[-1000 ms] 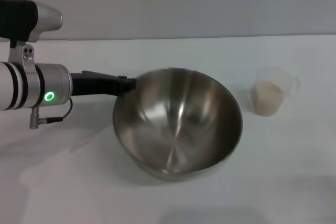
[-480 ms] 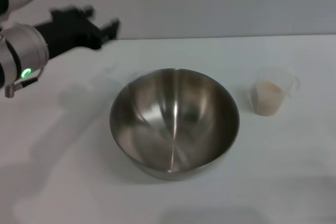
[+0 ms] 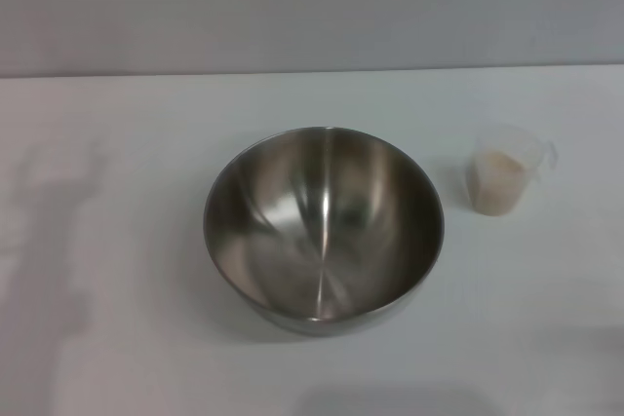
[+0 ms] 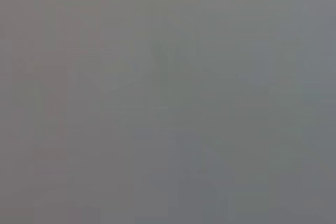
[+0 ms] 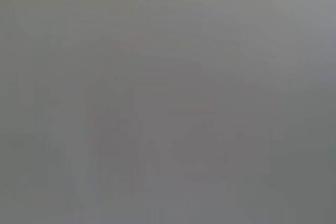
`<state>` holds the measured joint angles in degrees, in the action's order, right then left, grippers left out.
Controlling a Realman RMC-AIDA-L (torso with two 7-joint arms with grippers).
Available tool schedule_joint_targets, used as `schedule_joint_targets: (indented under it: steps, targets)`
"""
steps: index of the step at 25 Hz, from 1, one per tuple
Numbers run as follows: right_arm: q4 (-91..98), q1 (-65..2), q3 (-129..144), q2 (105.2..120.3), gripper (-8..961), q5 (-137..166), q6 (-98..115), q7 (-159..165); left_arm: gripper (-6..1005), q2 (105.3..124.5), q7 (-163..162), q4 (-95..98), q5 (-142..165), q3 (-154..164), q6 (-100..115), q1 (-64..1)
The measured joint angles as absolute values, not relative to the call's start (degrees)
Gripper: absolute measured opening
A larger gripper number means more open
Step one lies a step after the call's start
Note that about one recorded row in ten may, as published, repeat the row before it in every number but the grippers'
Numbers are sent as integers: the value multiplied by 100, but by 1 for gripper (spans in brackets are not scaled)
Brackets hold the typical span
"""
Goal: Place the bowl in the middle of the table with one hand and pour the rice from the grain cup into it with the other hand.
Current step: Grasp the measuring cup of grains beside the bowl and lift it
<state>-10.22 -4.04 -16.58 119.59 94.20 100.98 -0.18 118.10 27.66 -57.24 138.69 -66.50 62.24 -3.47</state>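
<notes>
The stainless-steel bowl point(image 3: 324, 228) stands upright and empty in the middle of the white table point(image 3: 117, 338). The clear grain cup point(image 3: 505, 178) stands upright to its right, apart from it, with pale rice point(image 3: 497, 182) filling most of it. Neither gripper shows in the head view. Only a faint shadow of the left arm lies on the table at the far left. Both wrist views show a plain grey surface with nothing of the task in them.
A grey wall point(image 3: 312, 7) runs behind the table's far edge. Bare tabletop lies to the left of the bowl and in front of it.
My left gripper let go of the bowl's rim, lifted away up and to the left, and has left the head view. The bowl settled flat. The cup has not moved.
</notes>
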Motion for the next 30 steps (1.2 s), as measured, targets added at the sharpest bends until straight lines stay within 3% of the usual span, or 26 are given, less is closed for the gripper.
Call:
schedule_joint_targets:
  steps: [3, 9, 20, 30]
  targets:
    - [-965, -503, -1611, 11942, 825, 9422, 9694, -18, 816, 11830, 1067, -4092, 14234, -7075, 7209, -550]
    - [-863, -864, -1561, 11937, 825, 9422, 8816, -19, 818, 11875, 345, -1692, 14233, -7136, 8465, -1104]
    - [-799, -1759, -1521, 11926, 825, 9421, 7063, 45, 818, 11886, 330, -1616, 14264, -7001, 8718, -828]
    - [-839, -2170, -1438, 11931, 826, 9421, 6529, 53, 817, 11900, 343, -1618, 14264, -6917, 8754, -862]
